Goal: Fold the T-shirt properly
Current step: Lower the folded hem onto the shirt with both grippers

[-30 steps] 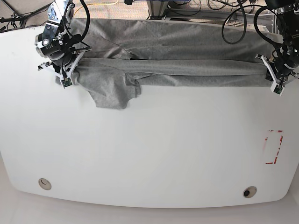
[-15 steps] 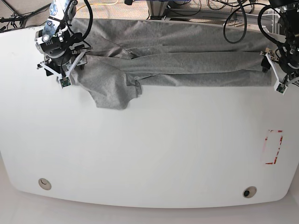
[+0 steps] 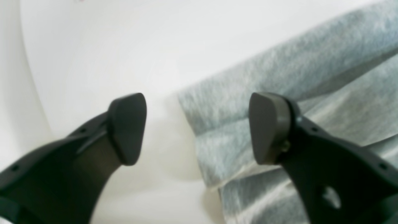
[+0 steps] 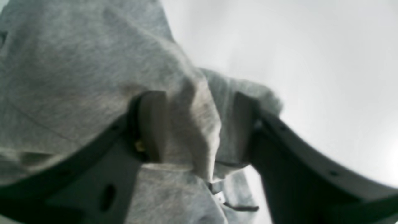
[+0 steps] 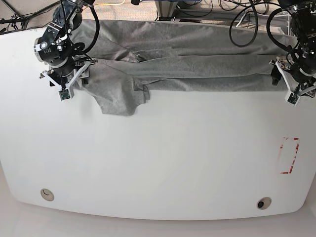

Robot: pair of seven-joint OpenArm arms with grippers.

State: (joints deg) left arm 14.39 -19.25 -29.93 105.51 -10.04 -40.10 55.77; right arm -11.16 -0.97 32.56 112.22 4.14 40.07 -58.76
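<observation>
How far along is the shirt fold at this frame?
Done: the light heather-grey cotton T-shirt lies doubled lengthwise along the white table's far edge. In hand: the left gripper is open beside the hem corner, the right gripper open around bunched cloth. Left: the loose sleeve and crosswise folds.

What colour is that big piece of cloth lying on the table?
Light heather grey: the cotton T-shirt on the white table, shown best in the base view.

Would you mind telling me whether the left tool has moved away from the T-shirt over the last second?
Yes. In the base view the left tool has drifted up and slightly inward, above the T-shirt end it held, judged against the red rectangle mark, and is open.
</observation>
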